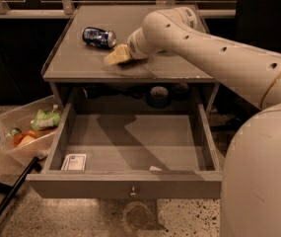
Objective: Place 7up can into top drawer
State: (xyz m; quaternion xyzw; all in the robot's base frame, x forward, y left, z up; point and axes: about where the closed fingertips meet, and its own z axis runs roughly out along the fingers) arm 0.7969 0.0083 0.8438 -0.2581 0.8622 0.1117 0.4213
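The gripper (116,57) hovers low over the tabletop (76,65), just right of the blue can (99,37); it is open and grips nothing. The top drawer (105,185) stands open.

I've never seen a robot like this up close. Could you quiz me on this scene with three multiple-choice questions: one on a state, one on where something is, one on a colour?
1. The top drawer is: A. shut; B. pulled open; C. taken out and lying on the floor.
2. The gripper is: A. inside the drawer; B. down at the floor; C. at the cabinet top, near the can that lies there.
3. That can is: A. dark blue; B. red; C. yellow.

Answers: 1 B, the drawer's inside shows; 2 C, the arm ends low over the cabinet top close to the can; 3 A, its side is dark blue.
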